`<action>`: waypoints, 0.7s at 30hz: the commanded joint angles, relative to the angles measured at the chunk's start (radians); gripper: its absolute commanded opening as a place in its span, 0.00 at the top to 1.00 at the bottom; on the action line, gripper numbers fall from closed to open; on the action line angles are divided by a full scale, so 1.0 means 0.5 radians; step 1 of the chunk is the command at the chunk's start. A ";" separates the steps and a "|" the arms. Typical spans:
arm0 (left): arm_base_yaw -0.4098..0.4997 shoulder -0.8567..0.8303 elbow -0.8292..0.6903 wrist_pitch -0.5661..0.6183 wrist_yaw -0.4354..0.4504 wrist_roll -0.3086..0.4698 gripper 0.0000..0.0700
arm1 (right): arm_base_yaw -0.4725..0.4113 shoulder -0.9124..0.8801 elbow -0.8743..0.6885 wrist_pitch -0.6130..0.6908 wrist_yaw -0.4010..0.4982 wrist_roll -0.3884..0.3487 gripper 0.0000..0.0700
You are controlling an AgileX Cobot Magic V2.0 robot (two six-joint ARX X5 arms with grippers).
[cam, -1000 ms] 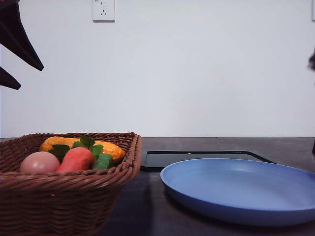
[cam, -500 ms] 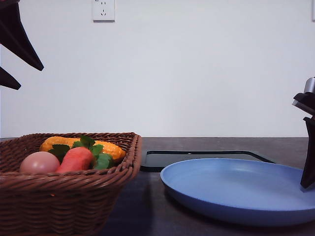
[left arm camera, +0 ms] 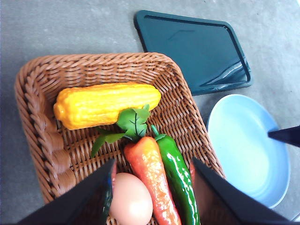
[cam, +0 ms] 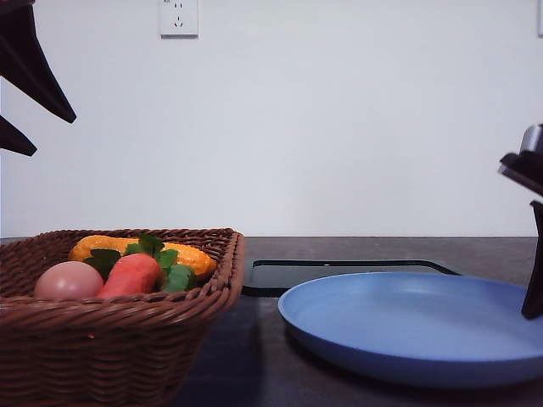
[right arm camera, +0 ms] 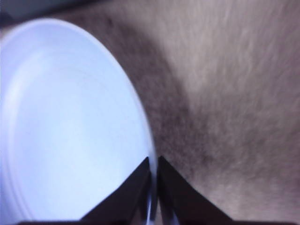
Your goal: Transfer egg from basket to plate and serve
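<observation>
Over the last second the right tool (right arm camera: 153, 187) has been brought in at the right edge, nearly closed astride the near-right rim of the wide round light-blue plate (cam: 407, 326), which has been nudged slightly right; serving seems started early. The small pinkish-brown oval egg (left arm camera: 130, 200) remains in the brown woven wicker basket (left arm camera: 40, 112), beside an orange-red carrot (left arm camera: 151, 176), below the half-open, empty left tool (left arm camera: 152, 194). Bare bench (cam: 246, 356) is left between basket and plate; a flat black rectangular tray (cam: 339, 273) lies just beyond.

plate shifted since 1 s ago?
Yes, slightly. In the front view the plate has slid right: its left rim now sits further from the basket, with the right end effector at its rim.
</observation>
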 commanded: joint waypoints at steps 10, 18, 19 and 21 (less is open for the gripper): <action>-0.200 0.018 0.129 -0.288 -0.046 -0.024 0.40 | -0.115 -0.484 0.008 0.018 0.150 0.114 1.00; -0.620 0.093 0.315 -0.610 -0.728 -0.126 0.40 | -0.232 -0.768 0.009 0.011 0.148 0.135 1.00; -0.658 0.121 0.332 -0.626 -0.765 -0.149 0.40 | -0.234 -0.788 0.009 0.011 0.148 0.137 1.00; -0.723 0.190 0.361 -0.644 -0.809 -0.200 0.41 | -0.234 -0.818 0.009 0.012 0.148 0.141 1.00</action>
